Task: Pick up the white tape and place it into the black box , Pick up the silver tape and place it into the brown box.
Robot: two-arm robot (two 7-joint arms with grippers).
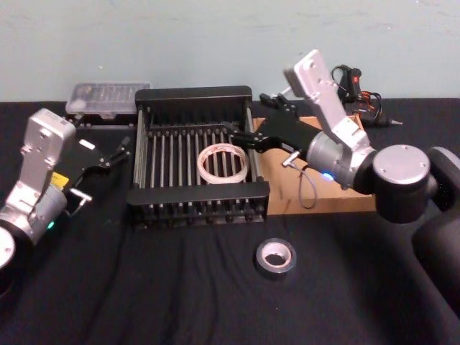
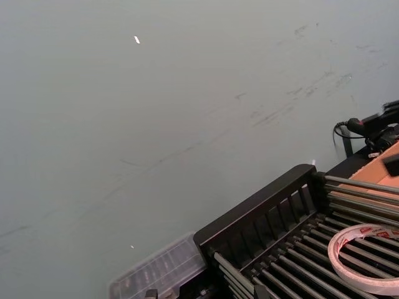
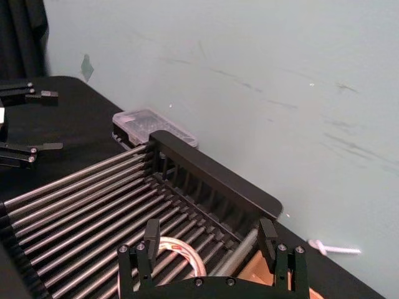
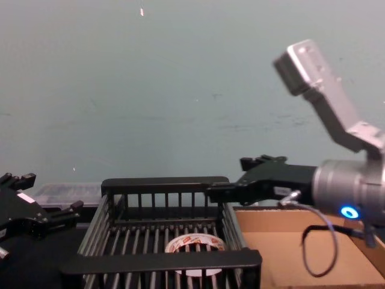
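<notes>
White tape (image 1: 224,164) lies flat on the bar floor of the black box (image 1: 197,197), toward its right side; in the chest view the tape (image 4: 194,248) sits low behind the front rim. Right hand (image 1: 242,134) hovers above the box's right rim near the far right corner, fingers apart, holding nothing; the right wrist view shows its two fingertips (image 3: 151,230) spread over the bars with the tape (image 3: 181,256) below between them, not touching. Silver tape (image 1: 276,258) lies flat on the black table (image 1: 180,287), in front of the box's front right corner, well apart from both hands. Brown box (image 1: 323,198) sits right of the black box, just beside it, partly covered by the right arm; a thin cable loop hangs over it. Left hand (image 1: 121,147) is parked on the left, just beside the black box's left wall, fingers apart, empty. A clear plastic case (image 1: 108,97) sits behind the far left corner of the black box, against the wall.
</notes>
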